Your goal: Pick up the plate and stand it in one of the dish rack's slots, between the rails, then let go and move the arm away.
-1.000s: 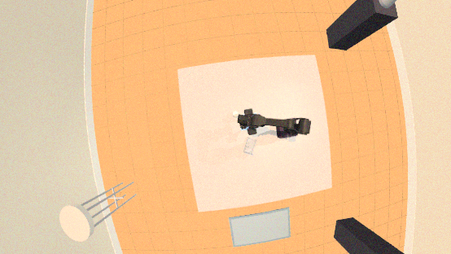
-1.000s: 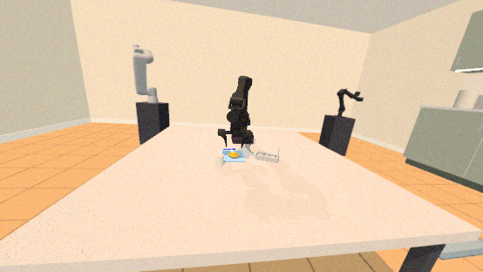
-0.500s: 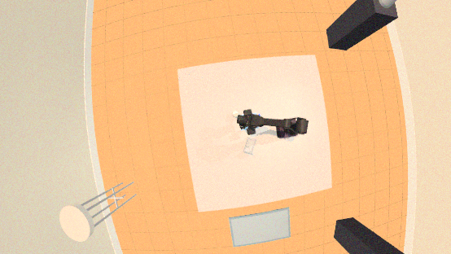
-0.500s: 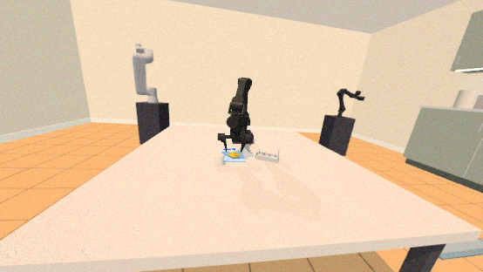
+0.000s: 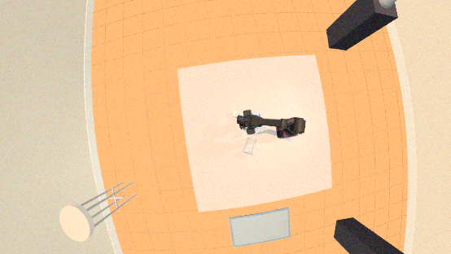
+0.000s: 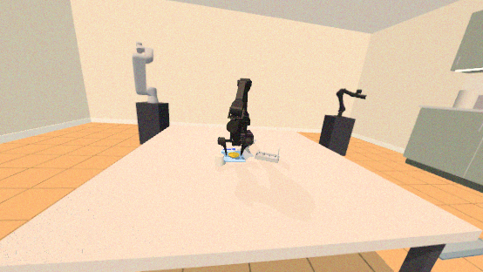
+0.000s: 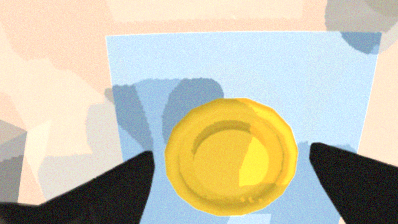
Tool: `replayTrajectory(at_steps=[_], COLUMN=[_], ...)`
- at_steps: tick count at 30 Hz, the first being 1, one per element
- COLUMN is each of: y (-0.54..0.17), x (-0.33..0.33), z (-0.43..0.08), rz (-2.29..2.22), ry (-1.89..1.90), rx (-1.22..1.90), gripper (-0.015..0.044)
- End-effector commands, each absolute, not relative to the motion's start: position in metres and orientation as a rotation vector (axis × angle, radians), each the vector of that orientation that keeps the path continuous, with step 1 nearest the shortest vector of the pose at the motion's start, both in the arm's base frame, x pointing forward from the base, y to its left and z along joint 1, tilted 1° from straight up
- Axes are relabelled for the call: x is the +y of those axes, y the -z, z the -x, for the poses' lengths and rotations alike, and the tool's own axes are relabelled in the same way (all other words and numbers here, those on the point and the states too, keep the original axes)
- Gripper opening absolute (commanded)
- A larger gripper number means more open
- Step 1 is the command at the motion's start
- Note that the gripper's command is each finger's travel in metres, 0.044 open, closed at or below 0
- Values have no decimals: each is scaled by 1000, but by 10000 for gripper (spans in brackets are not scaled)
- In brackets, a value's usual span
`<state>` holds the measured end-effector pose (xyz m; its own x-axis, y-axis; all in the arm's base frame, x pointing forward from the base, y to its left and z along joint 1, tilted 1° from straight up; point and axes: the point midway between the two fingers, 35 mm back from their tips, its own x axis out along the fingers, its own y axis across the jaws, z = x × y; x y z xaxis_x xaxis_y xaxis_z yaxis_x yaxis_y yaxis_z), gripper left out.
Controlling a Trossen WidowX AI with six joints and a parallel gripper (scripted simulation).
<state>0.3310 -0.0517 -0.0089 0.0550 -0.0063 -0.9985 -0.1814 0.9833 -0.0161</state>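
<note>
Centrally, the yellow plate [image 6: 234, 154] [image 7: 231, 157] lies flat on a blue mat [image 6: 235, 160] [image 7: 240, 60] — probably light, stiff and slick-rimmed, best pinched across opposite rim edges — between the widely parted, empty fingertips of the end effector [image 6: 234, 154] [image 7: 231, 155].

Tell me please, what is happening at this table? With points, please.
A black robot arm [image 5: 269, 121] [image 6: 242, 98] is reaching down to a yellow plate [image 6: 234, 155] [image 7: 231, 157] on a light blue mat [image 6: 235, 160] [image 7: 240, 60]. Its open jaws [image 6: 234, 154] stand on either side of the plate but do not grip it. The dish rack [image 5: 250, 146] [image 6: 267, 157] is beside the mat.
</note>
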Motion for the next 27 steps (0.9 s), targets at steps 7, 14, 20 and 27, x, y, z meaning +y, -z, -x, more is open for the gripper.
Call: replayTrajectory(at_steps=[7,14,20,27], y=[13,13,13,-11], x=[-51,-51,-51,-52], z=[-331,-331,-331,-336], rz=[149,149,149,149], ry=[-139,-139,-139,-139], rx=[1514,1514,1514,1514], gripper=[351,311,271,88])
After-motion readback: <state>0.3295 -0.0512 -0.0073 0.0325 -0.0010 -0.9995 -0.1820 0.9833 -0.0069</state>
